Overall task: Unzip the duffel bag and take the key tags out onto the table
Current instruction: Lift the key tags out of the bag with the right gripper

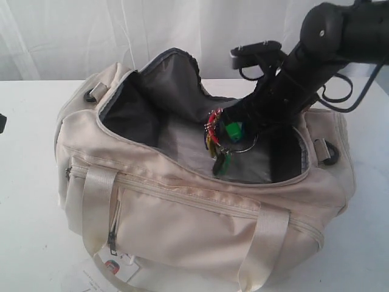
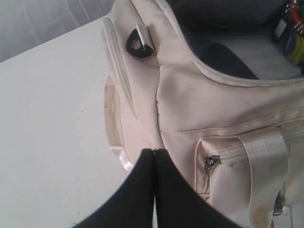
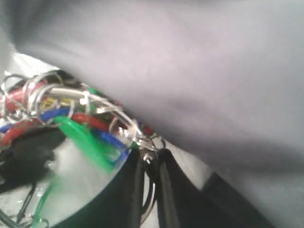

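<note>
The cream duffel bag lies on the white table with its top unzipped, grey lining showing. The key tags, a bunch of red, green and blue tags on metal rings, hang inside the bag's opening. My right gripper is shut on the bunch's metal ring; the key tags dangle in front of it. My left gripper is shut, its tips pressed together in the air, clear of the duffel bag, off its left end.
A white paper hangtag lies by the bag's front lower corner. Webbing handles hang down the front of the bag. A white curtain closes off the back of the scene.
</note>
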